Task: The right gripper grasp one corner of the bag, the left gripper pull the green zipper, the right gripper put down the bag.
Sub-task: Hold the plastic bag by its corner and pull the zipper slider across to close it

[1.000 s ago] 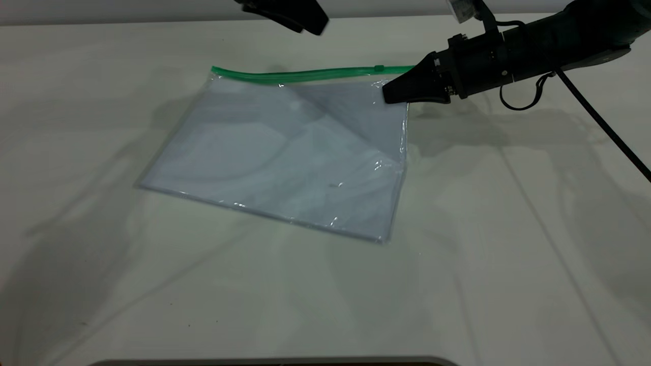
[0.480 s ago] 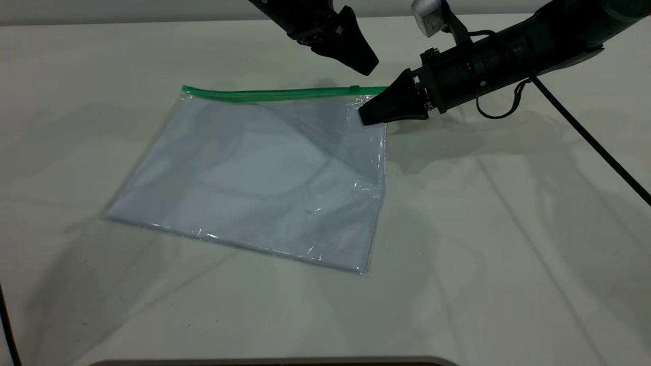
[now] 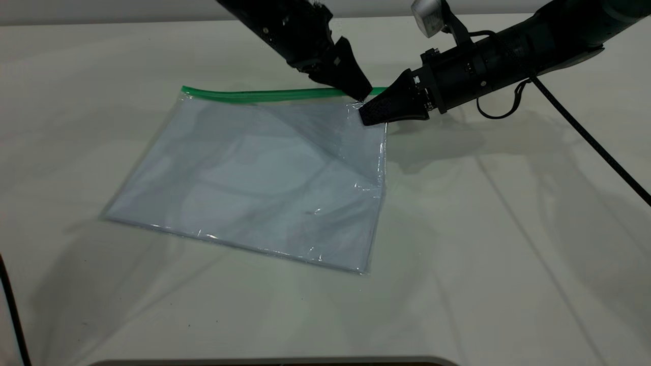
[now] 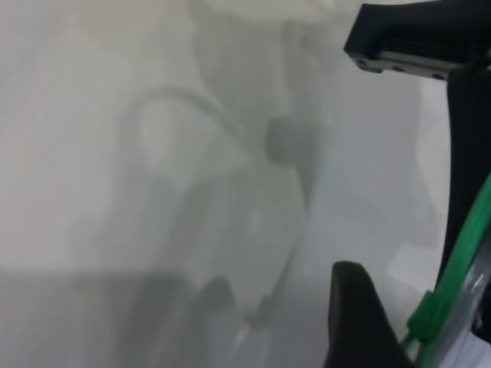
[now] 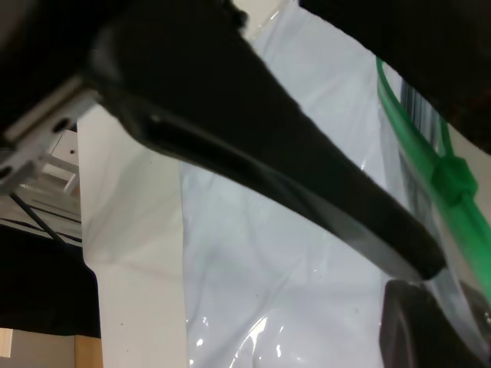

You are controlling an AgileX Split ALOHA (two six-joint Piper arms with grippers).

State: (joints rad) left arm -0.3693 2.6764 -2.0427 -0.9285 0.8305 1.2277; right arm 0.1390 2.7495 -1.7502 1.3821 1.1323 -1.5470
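While lying flat on the pale worktop point(image 3: 508, 254), the bag point(image 3: 254, 173) was pinched at its far right corner by the right pincer point(image 3: 367, 116). Left pincer point(image 3: 362, 95) lowered onto the green zipper point(image 3: 254, 95) near its slider point(image 5: 454, 178); fingers' state unclear.

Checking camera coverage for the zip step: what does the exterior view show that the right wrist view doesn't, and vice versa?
Exterior only: the whole bag lying on the table, the full green zipper along its far edge, and the left gripper tip down at the zipper beside the right gripper, which is at the bag's corner.

Right wrist only: the darker slider tab close up, which the left gripper hides in the exterior view.

Both: the right gripper, the clear bag and the green strip.
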